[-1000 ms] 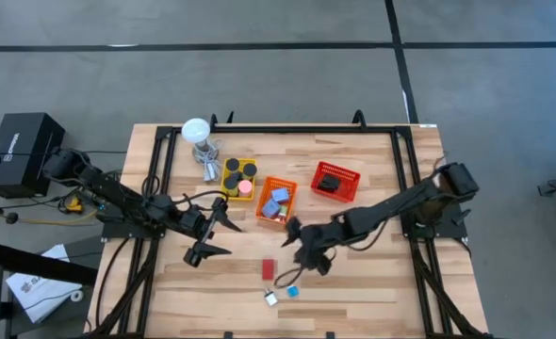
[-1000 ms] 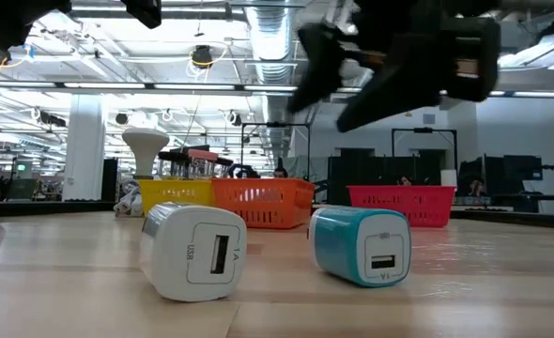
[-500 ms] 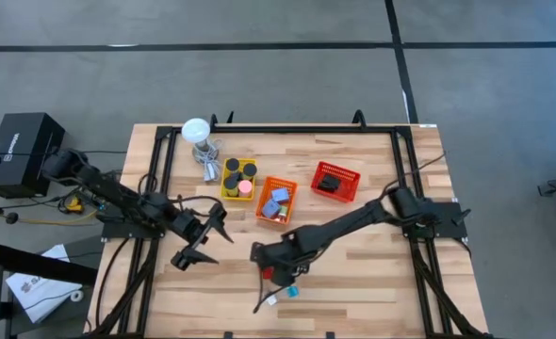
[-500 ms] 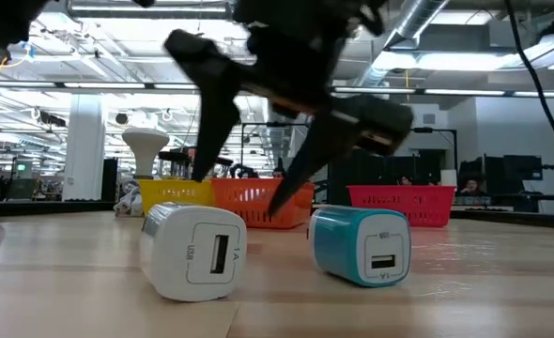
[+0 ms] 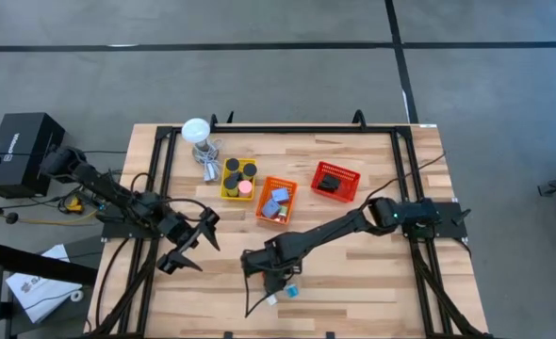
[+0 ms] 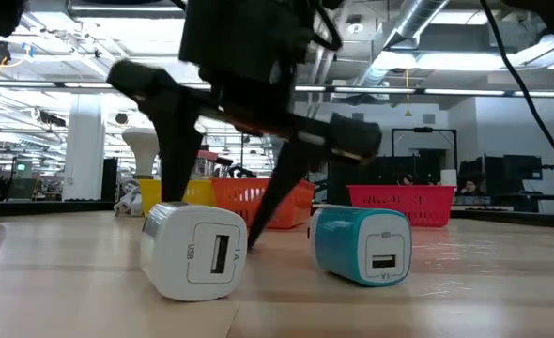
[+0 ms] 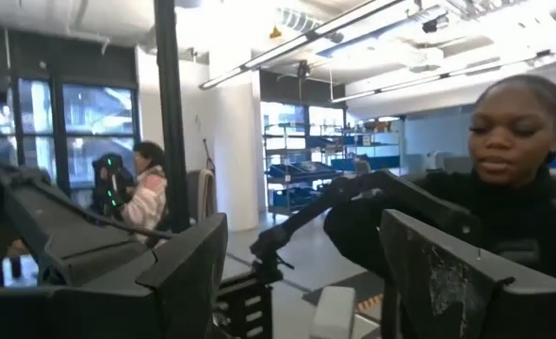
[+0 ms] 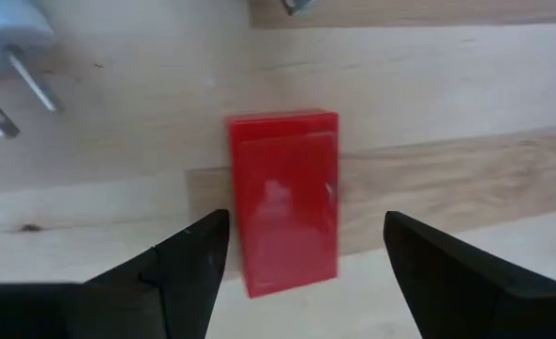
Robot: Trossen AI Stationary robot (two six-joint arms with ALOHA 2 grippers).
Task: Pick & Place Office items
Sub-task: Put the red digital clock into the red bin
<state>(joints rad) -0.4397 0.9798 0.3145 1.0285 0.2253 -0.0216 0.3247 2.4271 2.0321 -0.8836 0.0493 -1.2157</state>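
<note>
Jaws spread, the right gripper (image 8: 297, 250) hangs over the red block (image 8: 285, 200); most items fill the baskets (image 5: 277, 201), while two chargers (image 6: 194, 251) remain on the table (image 5: 372, 264).

The two arms were dark, almost black, built from slim jointed links with thicker round housings at the joints. Thin black cables looped beside the left arm. Each gripper, the left gripper (image 5: 186, 248) and the right gripper (image 8: 302, 247), had two flat, matte black fingers (image 8: 188, 268) with angular edges.
</note>
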